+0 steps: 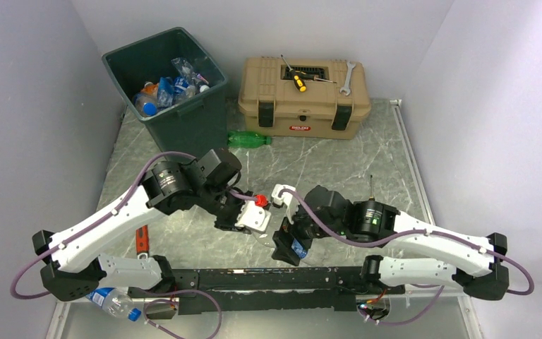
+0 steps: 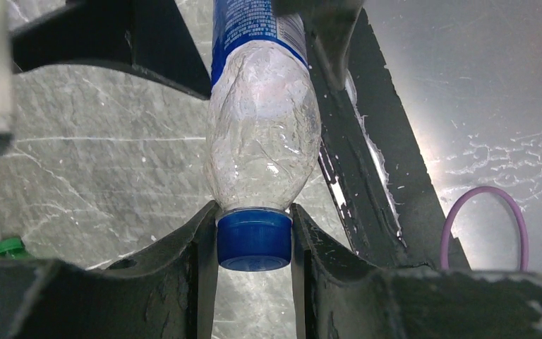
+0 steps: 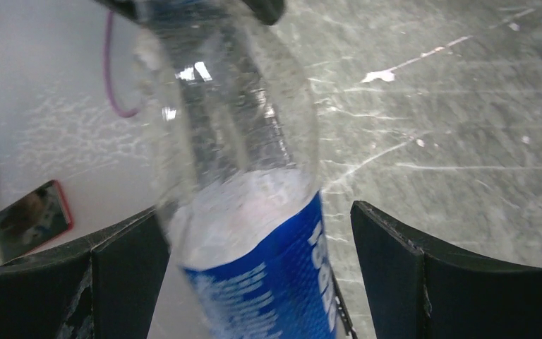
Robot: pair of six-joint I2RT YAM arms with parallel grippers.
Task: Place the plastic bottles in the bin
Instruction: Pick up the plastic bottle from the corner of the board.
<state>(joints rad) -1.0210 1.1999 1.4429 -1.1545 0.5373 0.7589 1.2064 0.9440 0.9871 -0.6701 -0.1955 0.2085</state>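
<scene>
Plastic bottles (image 1: 166, 92) lie in the dark green square bin (image 1: 183, 123); a green bottle (image 1: 248, 139) waits outside. The left gripper (image 2: 254, 244) clamps a clear blue-capped bottle (image 2: 261, 141), with the right gripper (image 3: 254, 240) wide around it.

a bin (image 1: 183, 123) holds a pile of bottles (image 1: 166, 90). right of the bin sits a toolbox (image 1: 303, 106), with a screwdriver (image 1: 295, 78) and wrench (image 1: 346, 78) on its lid. a lone bottle (image 1: 249, 139) lies at the bin's front right corner. well in front of the bin, another bottle (image 2: 265, 141) spans between the left gripper (image 2: 254, 240) and right gripper (image 3: 257, 240).
</scene>
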